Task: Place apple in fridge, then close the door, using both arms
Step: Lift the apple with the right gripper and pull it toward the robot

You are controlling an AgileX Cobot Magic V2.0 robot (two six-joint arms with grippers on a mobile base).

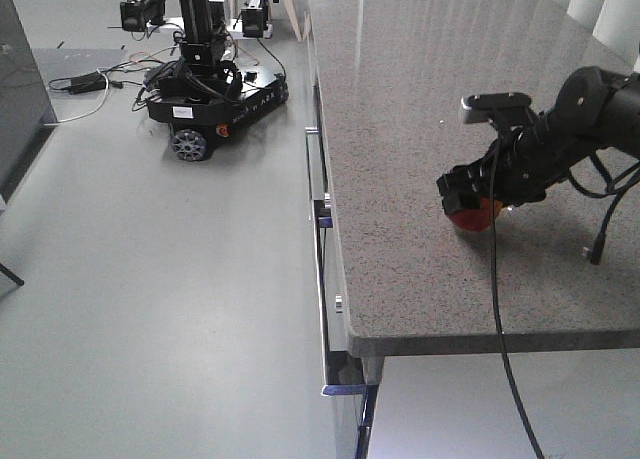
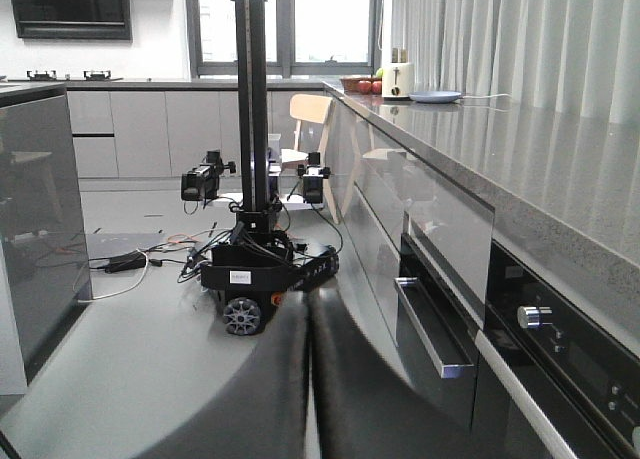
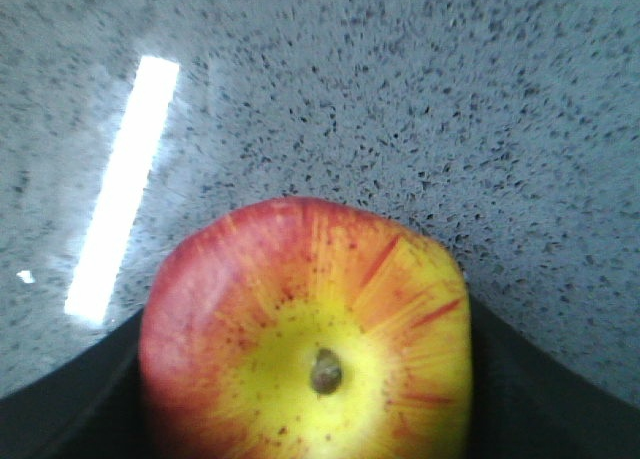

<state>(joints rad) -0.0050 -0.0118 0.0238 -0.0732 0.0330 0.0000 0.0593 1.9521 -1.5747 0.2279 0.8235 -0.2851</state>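
The apple point(image 1: 474, 217), red with a yellow patch round its stem, sits on the speckled granite counter point(image 1: 420, 99) near its front edge. My right gripper point(image 1: 470, 194) reaches in from the right and covers it from above. In the right wrist view the apple point(image 3: 300, 329) fills the space between the two black fingers point(image 3: 60, 399), which press against both its sides. My left gripper point(image 2: 310, 379) points roughly level, a little above counter height, fingers together with only a sliver between them and nothing held. The fridge and its door are out of view.
A separate black wheeled robot base point(image 1: 205, 89) with cables stands on the grey floor to the left. Drawer handles point(image 1: 320, 209) stick out below the counter's edge. An oven front point(image 2: 560, 359) is at the right. A dark grey panel point(image 2: 40, 209) stands far left.
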